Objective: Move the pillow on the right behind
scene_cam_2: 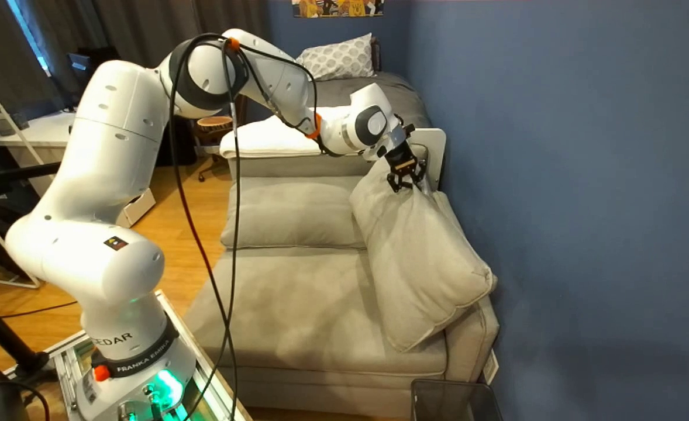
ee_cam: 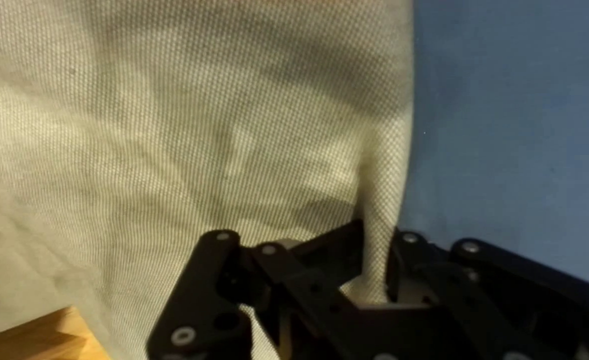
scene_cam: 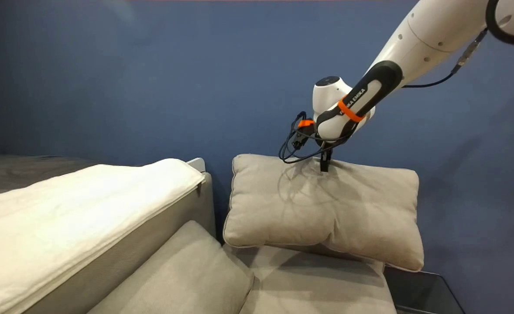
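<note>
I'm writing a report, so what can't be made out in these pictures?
Wall-facing side of the pillow: hidden by its own bulk, both exterior views.
Sofa back: mostly behind the pillow, same views.
Bin: cut off by bottom edge, same views.
Poster: cut off by top edge, in an exterior view.

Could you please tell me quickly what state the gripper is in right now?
Gripper: closed, holding a pinched fold of the pillow at its upper edge.

Pillow [ee_cam: 214, 130] partly outside wrist view
</note>
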Tool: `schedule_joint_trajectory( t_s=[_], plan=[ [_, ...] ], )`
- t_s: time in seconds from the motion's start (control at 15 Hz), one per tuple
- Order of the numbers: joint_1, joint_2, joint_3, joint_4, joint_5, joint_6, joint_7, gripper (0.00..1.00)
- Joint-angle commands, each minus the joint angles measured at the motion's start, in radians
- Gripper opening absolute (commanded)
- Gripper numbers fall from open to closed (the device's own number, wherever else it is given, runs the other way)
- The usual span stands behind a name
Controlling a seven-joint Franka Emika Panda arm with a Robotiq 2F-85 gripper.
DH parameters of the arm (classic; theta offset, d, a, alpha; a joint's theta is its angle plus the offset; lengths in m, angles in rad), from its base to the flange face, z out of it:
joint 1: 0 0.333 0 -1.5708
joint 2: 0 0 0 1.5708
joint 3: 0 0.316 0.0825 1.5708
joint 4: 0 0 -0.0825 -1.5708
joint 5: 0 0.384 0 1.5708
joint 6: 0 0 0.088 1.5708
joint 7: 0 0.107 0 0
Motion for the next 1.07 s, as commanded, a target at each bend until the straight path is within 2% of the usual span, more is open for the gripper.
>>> schedule_joint_trajectory(
  t_s=[0.0,0.07,0.13,0.2,0.27,0.33,0.4,0.47,0.53,0.6,0.67,0.73,0.8,0.87,0.93,1.0],
  plan=[
    [0.149,0.164,-0.234,0.17,0.167,0.01,0.022,0.01],
    [0.165,0.208,-0.264,0.202,0.21,0.01,0.019,0.01],
    [0.128,0.216,-0.214,0.219,0.113,0.004,0.121,0.01],
    [0.205,0.318,-0.347,0.268,0.289,0.006,0.022,0.01],
    [0.205,0.367,-0.365,0.308,0.321,0.0,0.017,0.01],
    [0.161,0.377,-0.306,0.345,0.216,-0.006,0.105,0.01],
    [0.199,0.46,-0.394,0.389,0.361,-0.016,0.016,0.01],
    [0.193,0.498,-0.402,0.428,0.382,-0.02,0.012,0.01],
    [0.154,0.516,-0.358,0.477,0.303,-0.019,0.102,0.01],
    [0.186,0.601,-0.452,0.518,0.471,-0.023,0.017,0.01],
    [0.187,0.653,-0.491,0.559,0.527,-0.018,0.012,0.01],
    [0.143,0.655,-0.437,0.604,0.409,-0.005,0.122,0.01],
    [0.186,0.746,-0.585,0.637,0.62,-0.018,0.02,0.01],
    [0.181,0.775,-0.635,0.665,0.664,-0.009,0.014,0.01],
    [0.134,0.766,-0.597,0.731,0.527,-0.002,0.144,0.01],
    [0.188,0.817,-0.752,0.676,0.754,0.024,0.021,0.01]
  ],
)
